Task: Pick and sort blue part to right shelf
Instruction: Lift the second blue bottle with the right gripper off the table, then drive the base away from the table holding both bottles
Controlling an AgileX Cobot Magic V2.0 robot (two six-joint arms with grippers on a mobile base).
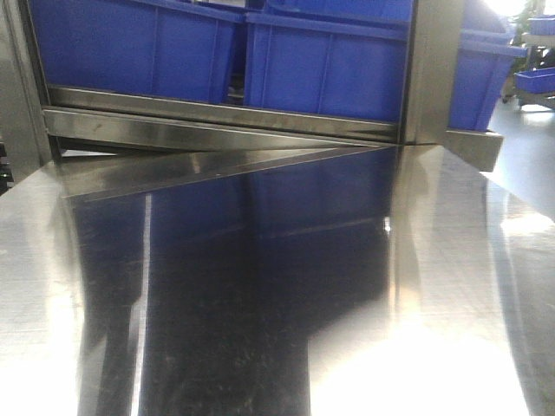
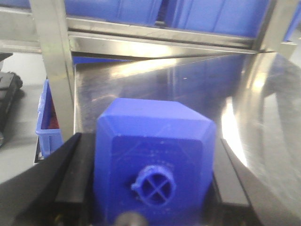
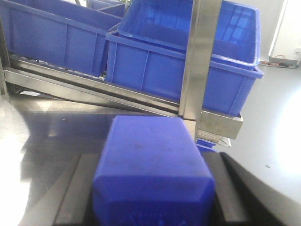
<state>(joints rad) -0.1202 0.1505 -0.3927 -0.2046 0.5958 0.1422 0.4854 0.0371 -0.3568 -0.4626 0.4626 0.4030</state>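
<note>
Boxy blue part, round cross boss showing, second blue part, plain-faced, right shelf, steel-framed, just beyond

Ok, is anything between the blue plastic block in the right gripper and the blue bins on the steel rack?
Yes: a vertical steel post stands ahead of the blue plastic block, fronting the nearest blue bin. Nothing else visible.

Polished steel bench with bright glare, pale grey floor right of bench, white wall beyond bench
</note>
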